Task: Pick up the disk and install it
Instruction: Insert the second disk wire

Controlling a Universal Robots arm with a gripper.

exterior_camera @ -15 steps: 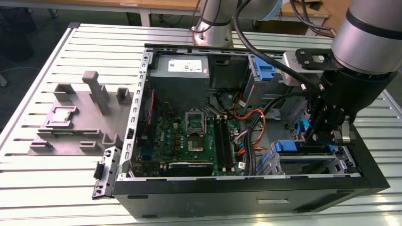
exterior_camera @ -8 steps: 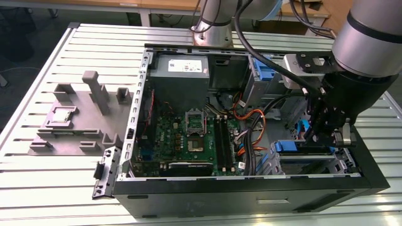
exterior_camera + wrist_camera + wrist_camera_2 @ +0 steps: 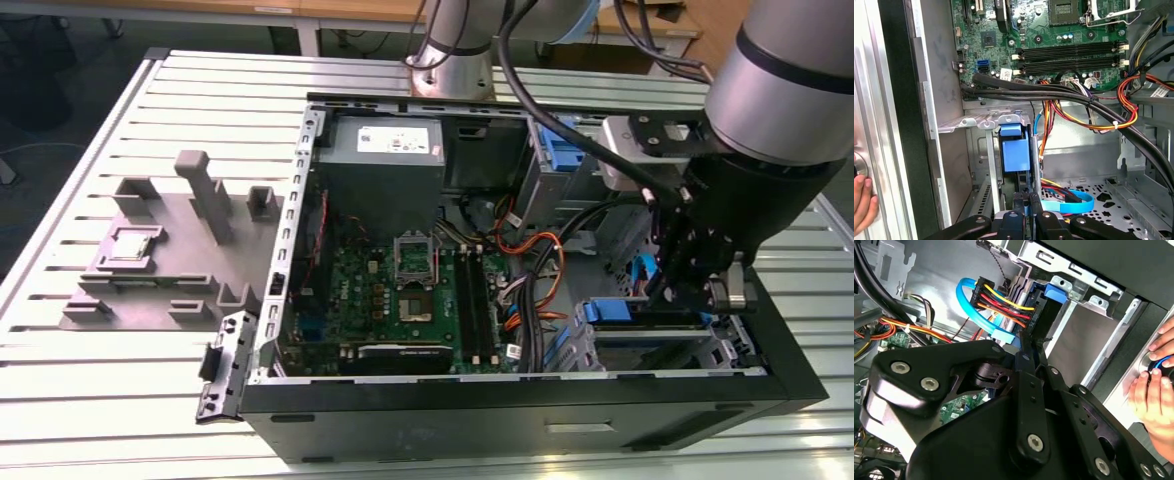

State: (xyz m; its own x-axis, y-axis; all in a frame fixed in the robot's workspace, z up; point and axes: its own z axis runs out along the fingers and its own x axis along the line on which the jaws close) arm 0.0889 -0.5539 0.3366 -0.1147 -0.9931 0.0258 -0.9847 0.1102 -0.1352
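Ribbed aluminium slats make up the table (image 3: 134,80), which carries a grey moulded fixture (image 3: 160,260) and an open black steel case (image 3: 534,420) lying on its side. Inside the case lie a green motherboard (image 3: 400,290) and a grey power supply (image 3: 387,145) with a white label whose print is too small to read.

The disk (image 3: 617,311) stands on edge in a bare sheet-metal cage (image 3: 984,122) at the case's corner, on the exterior view's right. In the first wrist view the disk (image 3: 1015,152) shows mostly its bracket, smooth glossy blue plastic with a rounded tab on its end, and a thin bright metal edge alongside. In the second wrist view the bracket (image 3: 1054,294) sits against the cage's stamped rim.

The gripper (image 3: 691,292), matt black with bolted linkages, reaches down into the cage. In the first wrist view the gripper (image 3: 1027,211) sits right at the disk's near end. In the second wrist view the gripper (image 3: 1029,347) points at the bracket. Whether the jaws clamp the disk I cannot tell.

Red, yellow and orange wires (image 3: 1094,120) sweep past black hoses, and a flat pale-blue cable (image 3: 1069,206) curls on the perforated floor. A hand (image 3: 1154,390) rests on the metal just outside the case.
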